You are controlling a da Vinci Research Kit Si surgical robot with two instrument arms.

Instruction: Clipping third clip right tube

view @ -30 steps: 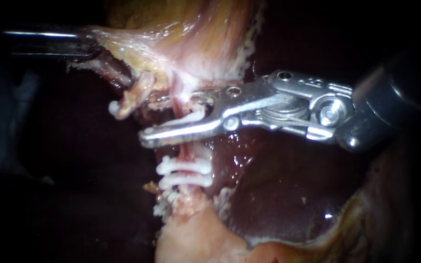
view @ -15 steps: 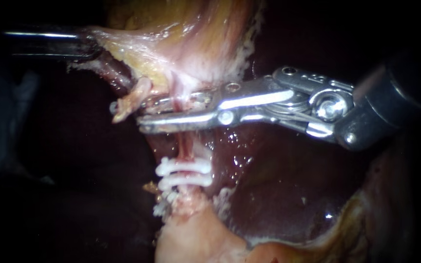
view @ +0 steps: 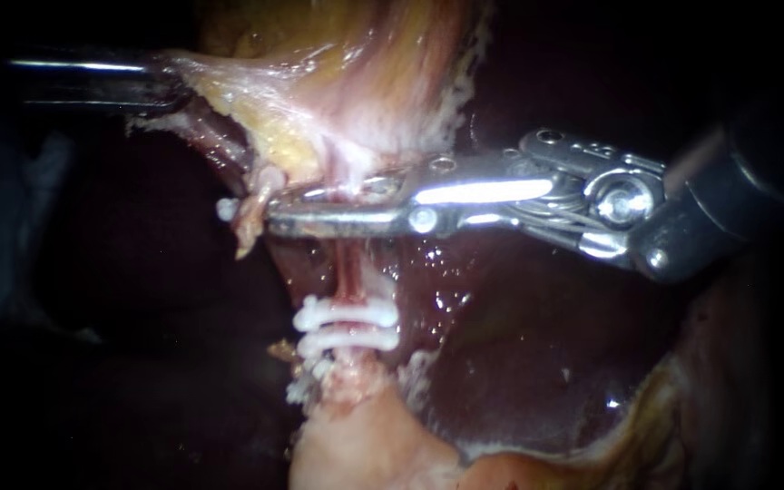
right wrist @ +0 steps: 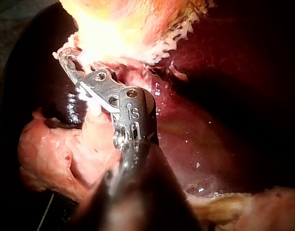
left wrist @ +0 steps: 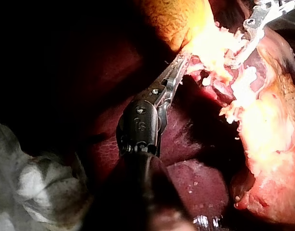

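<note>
The right instrument (view: 274, 216) comes in across the liver (view: 519, 345) and its two long steel jaws lie clamped together, level, across the tube (view: 348, 277). Between them they grip the third clip (view: 226, 209). It is hidden there; the white rounded end showing just past the jaw tips belongs to another clip. The jaws are flat and polished, with a rivet at mid-length and a hinged, cabled wrist behind them.

The tube is a thin pink strand running from the gallbladder (view: 356, 82) down to a pale, lumpy mass of tissue (view: 365, 436) at the liver's near edge. The clamped jaws cross it just under the gallbladder. Further down the same tube, well apart from the jaws, sit the two lower clips (view: 347, 314). They are white plastic bars with ribbed ends, stacked one just above the other and lying crosswise.

The left instrument (view: 161, 86) has its slim jaws closed on the yellowish, filmy edge of the gallbladder, which stretches taut towards it. In the left wrist view its jaw tips (left wrist: 182, 58) are buried in that bright fatty tissue.

The liver is dark red, smooth and wet, with small glints. The gallbladder is streaked yellow and pink, with a frayed white fringe.
</note>
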